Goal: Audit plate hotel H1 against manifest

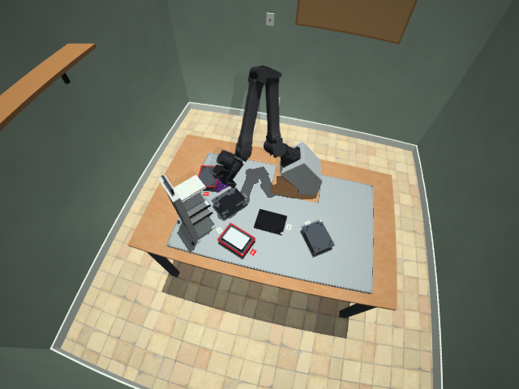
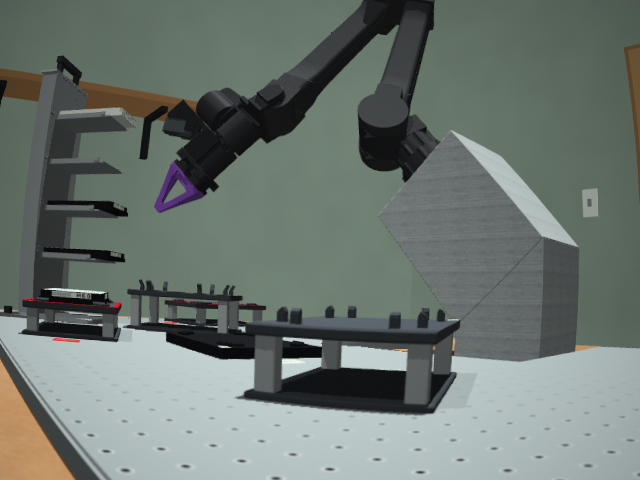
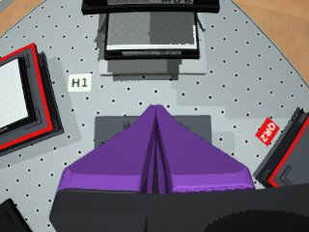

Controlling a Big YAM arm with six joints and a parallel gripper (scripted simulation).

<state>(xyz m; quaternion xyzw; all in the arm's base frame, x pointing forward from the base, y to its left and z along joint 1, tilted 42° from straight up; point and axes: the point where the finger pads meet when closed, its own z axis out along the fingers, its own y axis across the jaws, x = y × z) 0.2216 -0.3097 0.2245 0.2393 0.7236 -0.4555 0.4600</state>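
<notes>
The hotel H1 [image 1: 180, 211] [image 2: 43, 180] stands at the left. A pale plate [image 1: 190, 187] [image 2: 93, 110] lies on its top shelf. The third shelf [image 2: 82, 166] shows no plate. Black-edged plates lie in slot 2 [image 2: 85, 204] and slot 1 [image 2: 82, 252] [image 3: 151, 36]. The slot 2 plate's front label [image 3: 176, 2] reads M06; the slot 1 label is unreadable. My gripper [image 1: 223, 184] [image 2: 158, 208] [image 3: 155, 115] is shut and empty, in front of H1 at about slot 2 height. A white-topped plate [image 1: 237, 237] [image 2: 77, 295] [image 3: 12, 94] sits on a red-rimmed nest [image 3: 43, 87].
QR2 [image 1: 199, 172] [image 3: 289, 155] is a red-rimmed nest without a plate. A raised dark nest [image 1: 229, 203] [image 2: 183, 295] [image 3: 200, 127] stands before H1. Another raised nest [image 1: 317, 237] [image 2: 356, 327] and a low black nest [image 1: 270, 221] [image 2: 227, 349] stand rightward. A grey block [image 1: 302, 173] [image 2: 465, 248] is beside the arm base.
</notes>
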